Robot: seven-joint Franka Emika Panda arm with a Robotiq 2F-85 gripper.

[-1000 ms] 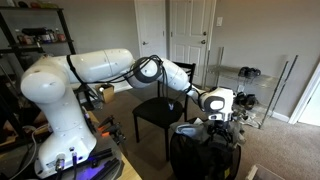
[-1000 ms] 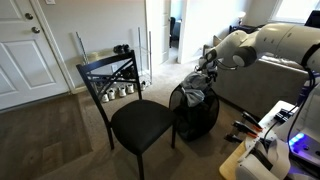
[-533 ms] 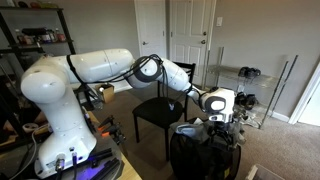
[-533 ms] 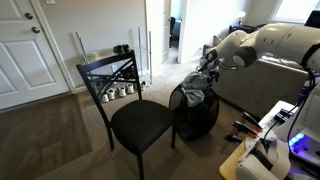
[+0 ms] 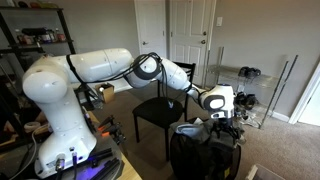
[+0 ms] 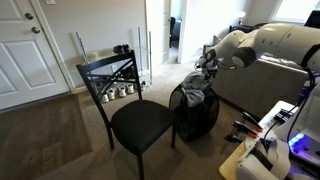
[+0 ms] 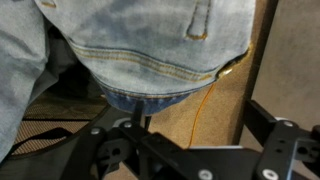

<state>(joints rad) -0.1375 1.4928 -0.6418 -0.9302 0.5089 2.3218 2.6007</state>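
Observation:
My gripper (image 5: 221,119) hangs just above a black mesh hamper (image 5: 203,155), which also shows in an exterior view (image 6: 197,118). In the wrist view the gripper's (image 7: 200,126) two black fingers stand apart with only tan carpet between them, so it is open and empty. A pair of blue denim jeans (image 7: 130,40) with orange stitching fills the upper part of the wrist view, close to the fingers but not between them. Pale clothing (image 6: 192,96) lies over the hamper's rim under the gripper (image 6: 204,71).
A black chair (image 5: 158,111) with a cross back stands right beside the hamper, seen also in an exterior view (image 6: 138,123). White doors (image 5: 190,35) and a low wire rack (image 5: 247,98) are behind. A sofa (image 6: 265,85) lies past the hamper.
The gripper has shifted very slightly upward over the hamper; nothing else has moved.

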